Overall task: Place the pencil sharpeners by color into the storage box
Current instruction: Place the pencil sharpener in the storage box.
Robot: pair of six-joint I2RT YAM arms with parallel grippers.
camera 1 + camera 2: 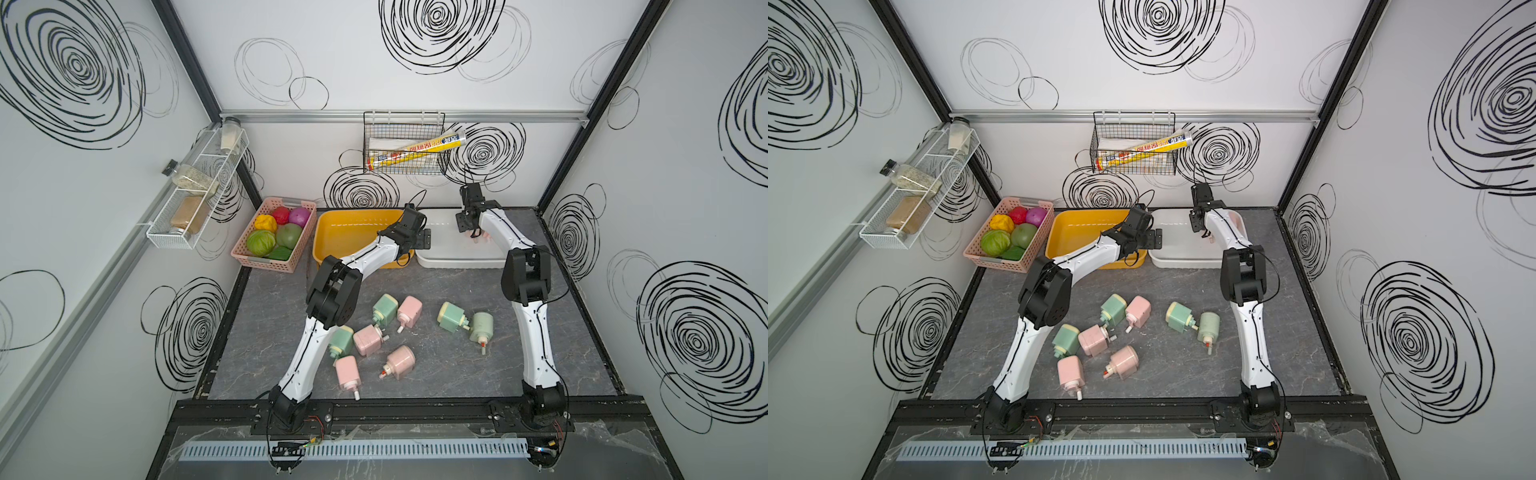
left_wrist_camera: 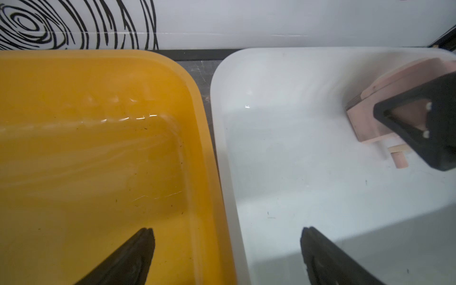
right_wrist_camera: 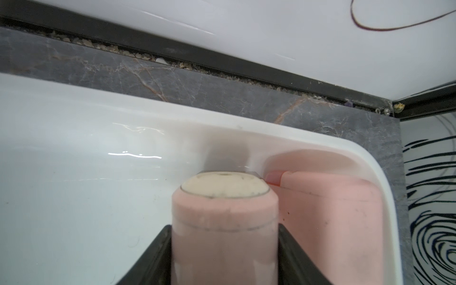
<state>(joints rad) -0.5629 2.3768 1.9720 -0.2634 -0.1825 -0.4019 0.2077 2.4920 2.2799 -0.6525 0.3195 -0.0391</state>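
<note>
Several pink and mint green pencil sharpeners lie loose on the grey table, among them a green one (image 1: 384,309) and a pink one (image 1: 400,361). A yellow storage box (image 1: 332,220) and a white one (image 1: 457,262) stand side by side at the back. My right gripper (image 3: 224,229) is shut on a pink sharpener (image 3: 224,209) low inside the white box (image 3: 271,133), beside another pink sharpener (image 3: 333,214) lying in its corner. My left gripper (image 2: 227,232) hangs open and empty over the rims where the yellow box (image 2: 98,74) meets the white one.
A pink basket (image 1: 249,259) of toy vegetables stands left of the yellow box. A black wire basket (image 1: 405,141) hangs on the back wall. A white rack (image 1: 199,187) with jars is fixed to the left wall.
</note>
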